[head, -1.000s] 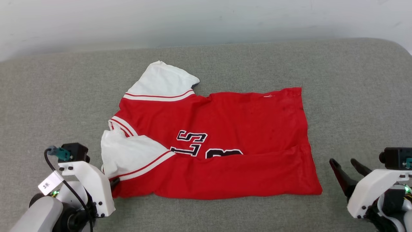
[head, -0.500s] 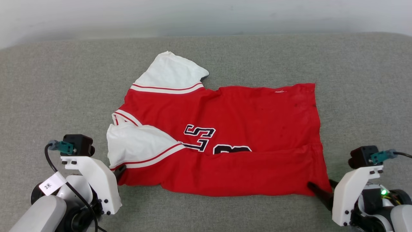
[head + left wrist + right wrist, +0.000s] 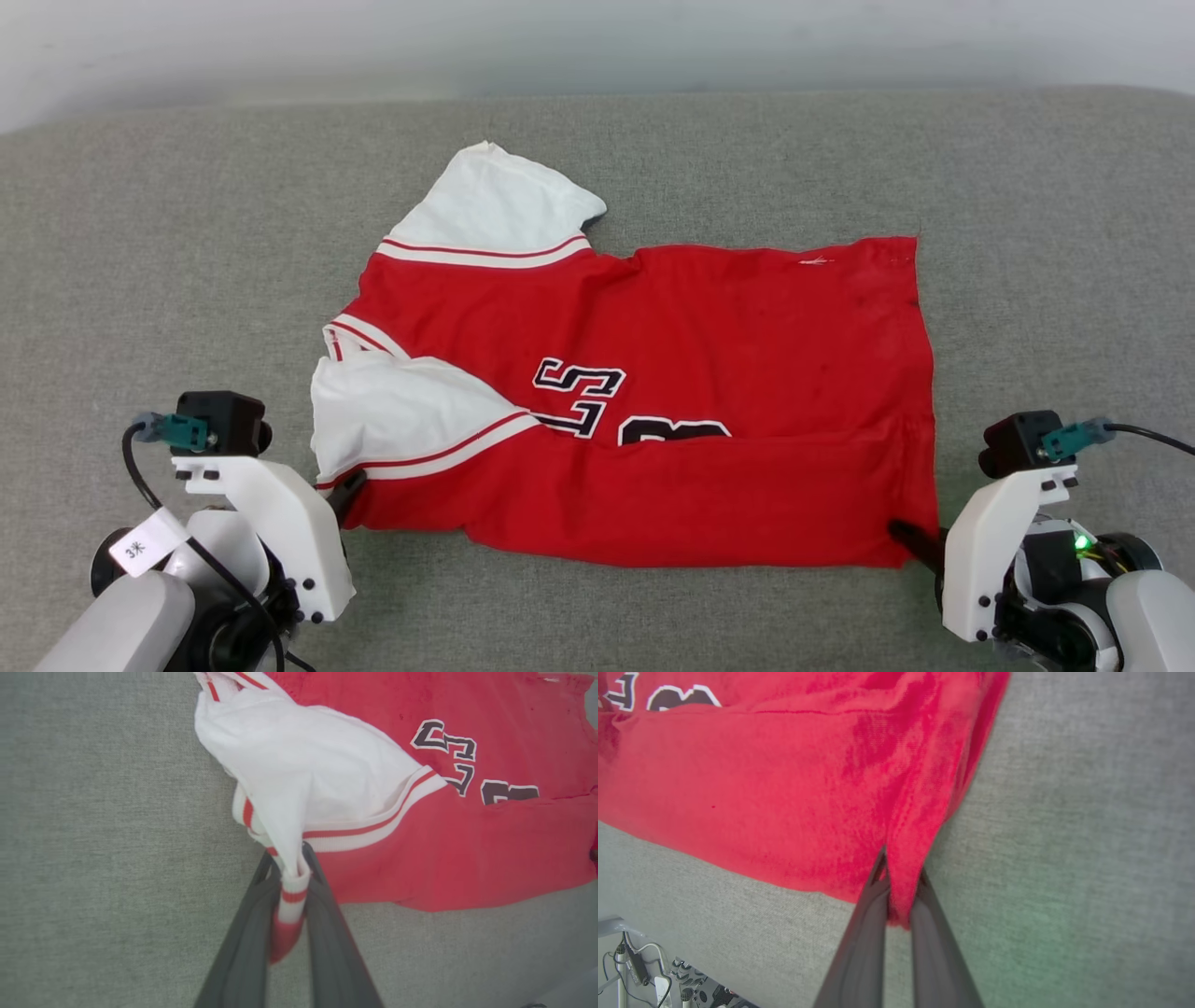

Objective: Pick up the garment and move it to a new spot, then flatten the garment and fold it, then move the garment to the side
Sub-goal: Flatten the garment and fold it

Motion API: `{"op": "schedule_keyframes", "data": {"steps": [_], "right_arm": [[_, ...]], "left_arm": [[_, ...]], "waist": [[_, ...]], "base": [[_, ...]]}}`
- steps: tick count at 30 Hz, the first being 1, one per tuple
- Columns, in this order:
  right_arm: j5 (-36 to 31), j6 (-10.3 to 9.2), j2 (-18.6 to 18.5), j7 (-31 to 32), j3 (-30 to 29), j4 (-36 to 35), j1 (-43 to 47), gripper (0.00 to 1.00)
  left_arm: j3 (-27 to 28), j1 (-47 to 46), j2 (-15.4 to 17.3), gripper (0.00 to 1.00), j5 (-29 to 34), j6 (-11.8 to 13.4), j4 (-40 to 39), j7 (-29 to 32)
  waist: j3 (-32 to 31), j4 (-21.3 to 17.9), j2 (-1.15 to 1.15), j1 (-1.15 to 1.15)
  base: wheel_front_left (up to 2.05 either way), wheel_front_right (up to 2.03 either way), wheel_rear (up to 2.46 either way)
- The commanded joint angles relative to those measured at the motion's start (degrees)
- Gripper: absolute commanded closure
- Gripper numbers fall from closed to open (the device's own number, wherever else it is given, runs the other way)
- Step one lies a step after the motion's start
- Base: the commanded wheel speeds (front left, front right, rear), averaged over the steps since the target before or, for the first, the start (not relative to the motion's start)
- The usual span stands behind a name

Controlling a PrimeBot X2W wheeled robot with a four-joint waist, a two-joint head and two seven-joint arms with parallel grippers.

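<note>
The garment (image 3: 653,392), a red jersey with white sleeves and black lettering, lies spread across the grey cushion with its near long edge folded up over the body. My left gripper (image 3: 347,490) sits at its near left corner, shut on the striped cuff of the white sleeve (image 3: 292,891). At the near right corner my right gripper (image 3: 910,541) is shut on a pinch of the red hem (image 3: 901,891). In both wrist views cloth shows pinched between the dark fingers (image 3: 868,933).
The grey fabric surface (image 3: 140,261) stretches wide on all sides of the garment. A pale wall (image 3: 597,47) runs behind its far edge. Cables and a power strip (image 3: 640,970) lie on the floor beyond the near edge in the right wrist view.
My right gripper moved in to the garment's near right corner and shut on the hem. The head camera shifted slightly. The left gripper kept its hold on the sleeve cuff.
</note>
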Motion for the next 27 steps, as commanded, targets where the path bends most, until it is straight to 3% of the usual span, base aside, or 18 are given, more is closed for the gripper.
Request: {"op": "schedule_keyframes", "data": {"steps": [1, 8, 14, 24, 27], "right_arm": [[-0.3, -0.11, -0.7, -0.5, 0.1, 0.9, -0.8, 1.00], [0.4, -0.09, -1.9, -0.1, 1.3, -1.3, 0.6, 1.00], [1.3, -0.09, -2.5, 1.1, 1.9, -4.3, 4.6, 1.00], [1.6, -0.09, -2.0, 2.9, -0.9, -9.2, 14.5, 1.00], [1.4, -0.09, -1.2, 3.6, -2.1, -9.6, 17.1, 1.00]], "left_arm": [[0.3, 0.9, 0.1, 1.00, 0.4, 0.1, -0.6, -0.8], [0.3, 5.2, 1.4, 1.00, 1.2, 1.8, -3.5, -2.0], [0.9, 11.5, 2.9, 1.00, 0.8, 4.7, -6.9, -2.5], [3.1, 22.5, 4.6, 1.00, -2.1, 9.5, -11.2, -2.8], [3.3, 24.8, 4.0, 1.00, -3.4, 9.6, -11.2, -3.2]], "waist": [[-0.7, -0.1, 0.00, -0.01], [-5.0, -0.8, 0.00, -0.01], [-8.8, -1.3, 0.00, -0.01], [-12.7, -0.6, 0.00, -0.01], [-12.9, -0.2, 0.00, -0.01]], "base": [[0.00, 0.00, 0.00], [0.00, 0.00, 0.00], [0.00, 0.00, 0.00], [0.00, 0.00, 0.00], [0.00, 0.00, 0.00]]}}
